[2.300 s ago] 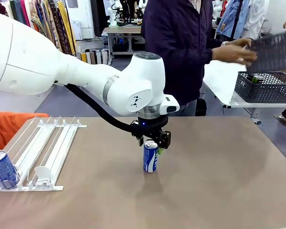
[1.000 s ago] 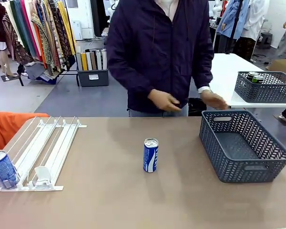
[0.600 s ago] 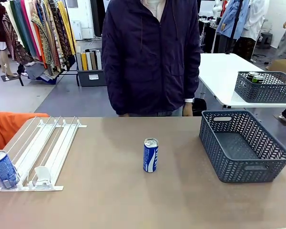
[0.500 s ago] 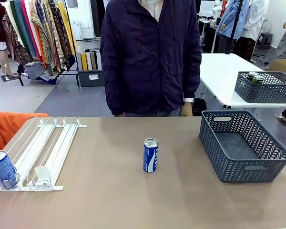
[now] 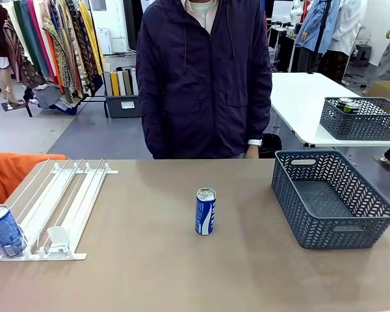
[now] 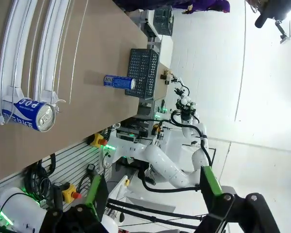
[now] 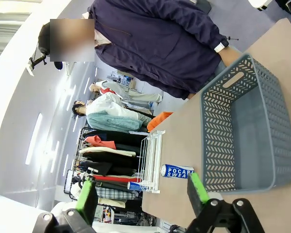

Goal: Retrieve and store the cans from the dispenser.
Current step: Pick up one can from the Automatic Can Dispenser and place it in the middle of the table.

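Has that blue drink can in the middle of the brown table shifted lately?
No. The blue drink can stands on the same spot, equally far right of the white rail dispenser.

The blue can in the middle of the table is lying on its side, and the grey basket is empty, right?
Not quite. The blue can in the middle of the table is standing upright, silver top up, not lying on its side. The front view shows it. The grey basket is empty, just as you said.
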Controlling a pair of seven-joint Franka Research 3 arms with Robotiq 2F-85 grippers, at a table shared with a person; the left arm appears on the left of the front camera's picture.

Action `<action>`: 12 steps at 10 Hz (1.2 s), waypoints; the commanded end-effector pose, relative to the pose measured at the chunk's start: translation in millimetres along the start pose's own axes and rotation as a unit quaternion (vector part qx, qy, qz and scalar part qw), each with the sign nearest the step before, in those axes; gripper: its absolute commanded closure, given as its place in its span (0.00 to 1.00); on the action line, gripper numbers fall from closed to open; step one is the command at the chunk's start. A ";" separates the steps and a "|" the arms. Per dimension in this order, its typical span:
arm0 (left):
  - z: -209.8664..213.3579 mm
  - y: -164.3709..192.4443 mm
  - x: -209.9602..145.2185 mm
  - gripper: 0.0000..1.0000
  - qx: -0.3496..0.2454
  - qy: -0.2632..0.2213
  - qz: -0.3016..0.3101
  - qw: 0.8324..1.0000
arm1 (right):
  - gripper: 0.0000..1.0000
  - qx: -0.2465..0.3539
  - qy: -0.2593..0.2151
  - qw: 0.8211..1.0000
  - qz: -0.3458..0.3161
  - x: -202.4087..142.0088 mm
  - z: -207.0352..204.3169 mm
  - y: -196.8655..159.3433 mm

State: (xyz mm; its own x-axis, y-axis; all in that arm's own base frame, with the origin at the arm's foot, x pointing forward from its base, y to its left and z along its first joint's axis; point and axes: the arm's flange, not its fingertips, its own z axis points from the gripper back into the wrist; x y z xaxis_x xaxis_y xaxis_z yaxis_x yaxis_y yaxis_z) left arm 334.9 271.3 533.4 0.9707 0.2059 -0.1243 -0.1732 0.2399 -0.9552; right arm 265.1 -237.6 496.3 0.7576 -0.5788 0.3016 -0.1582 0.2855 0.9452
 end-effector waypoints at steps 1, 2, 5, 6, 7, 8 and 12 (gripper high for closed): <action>-1.0 -2.8 -2.7 0.00 -0.004 0.003 -0.004 1.000 | 0.00 0.010 -0.005 1.000 0.012 1.6 -1.7 1.4; -1.0 -2.8 -2.7 0.00 -0.004 0.003 -0.004 1.000 | 0.00 0.010 -0.005 1.000 0.012 1.6 -1.7 1.4; -59.5 -15.1 -22.0 0.00 0.154 0.064 -0.040 0.985 | 0.00 0.010 -0.005 1.000 0.012 1.6 -1.7 1.4; -93.1 -12.9 -32.9 0.00 0.207 0.091 -0.042 0.973 | 0.00 0.010 -0.005 1.000 0.012 1.6 -1.7 1.4; -132.7 -6.0 -44.5 0.00 0.251 0.105 -0.040 0.961 | 0.00 0.010 -0.005 1.000 0.012 1.6 -1.7 1.4; -169.6 3.2 -53.3 0.00 0.314 0.085 -0.043 0.945 | 0.00 0.010 -0.005 1.000 0.012 1.6 -1.7 1.4; -215.5 10.6 -48.0 0.00 0.434 -0.041 -0.065 0.898 | 0.00 0.010 -0.005 1.000 0.012 1.6 -1.7 1.4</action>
State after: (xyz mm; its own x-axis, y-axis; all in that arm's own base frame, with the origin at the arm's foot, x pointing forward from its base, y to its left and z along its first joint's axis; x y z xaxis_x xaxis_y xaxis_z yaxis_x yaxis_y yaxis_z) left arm 323.0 59.5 468.8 0.9926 0.1205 -0.0167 -0.1155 0.8904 -0.4404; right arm 265.4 -237.2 496.6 0.7584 -0.5775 0.3022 -0.1587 0.2861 0.9450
